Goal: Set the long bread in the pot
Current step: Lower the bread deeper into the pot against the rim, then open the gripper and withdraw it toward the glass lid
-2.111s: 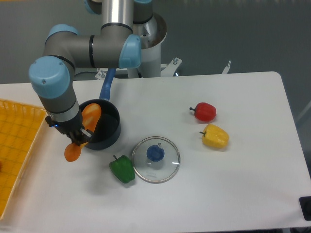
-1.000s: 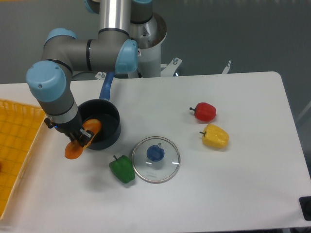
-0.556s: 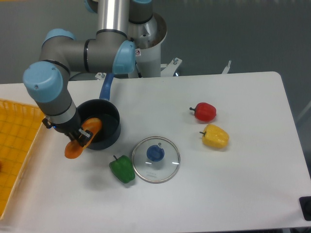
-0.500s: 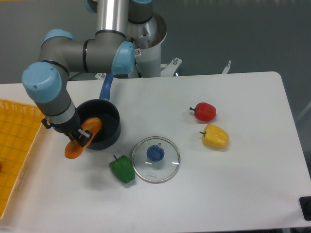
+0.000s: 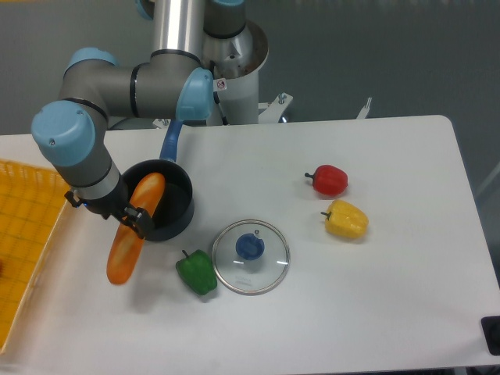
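The long bread (image 5: 134,226) has just tipped out, now draped over the pot (image 5: 173,205) rim, mostly outside. The gripper (image 5: 131,221) looks spread beside it; placement failing.

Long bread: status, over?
Pincer at the pot's near-left rim, open or shut unclear. Long bread draped over the pot rim, upper end inside, lower end outside. Green pepper and glass lid nearby, not blocking.
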{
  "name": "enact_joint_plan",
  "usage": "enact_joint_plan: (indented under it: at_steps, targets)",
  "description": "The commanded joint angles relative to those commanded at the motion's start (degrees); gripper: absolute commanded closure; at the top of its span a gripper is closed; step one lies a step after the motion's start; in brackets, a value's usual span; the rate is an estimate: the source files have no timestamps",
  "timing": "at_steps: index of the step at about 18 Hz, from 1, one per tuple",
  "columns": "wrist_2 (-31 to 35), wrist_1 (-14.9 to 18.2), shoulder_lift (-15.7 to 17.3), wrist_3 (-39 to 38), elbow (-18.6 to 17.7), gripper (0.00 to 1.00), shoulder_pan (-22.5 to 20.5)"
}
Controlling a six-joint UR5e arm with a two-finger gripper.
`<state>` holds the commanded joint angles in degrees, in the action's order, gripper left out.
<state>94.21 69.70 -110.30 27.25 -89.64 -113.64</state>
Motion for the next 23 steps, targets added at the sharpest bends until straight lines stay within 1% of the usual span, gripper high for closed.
enact_joint_plan:
  at_steps: [5, 9, 11, 14, 16, 18, 19, 21, 22, 23]
  targets:
    - [0.0, 0.0, 0.0, 0.0, 0.2, 0.0, 0.4]
    - [-0.5, 0.3, 0.0, -0.2, 1.0, 0.0, 0.0]
    - [-2.3, 0.3, 0.1, -0.4, 1.9, 0.0, -0.4]
    - [-6.9, -0.2, 0.1, -2.0, 3.6, 0.0, -2.2]
    - [-7.7, -1.7, -0.2, -6.4, 5.2, 0.0, -2.9]
    - [-7.8, -3.9, -0.4, -7.6, 5.4, 0.0, -3.0]
    - [-8.0, -5.6, -0.4, -8.9, 5.4, 0.0, -3.1]
    - [-8.9, -9.3, -0.4, -16.4, 5.4, 0.0, -3.6]
    - [-8.9, -10.8, -0.4, -17.2, 5.4, 0.0, -4.0]
    - [-8.9, -11.4, -0.5, -17.2, 5.5, 0.0, -4.1]
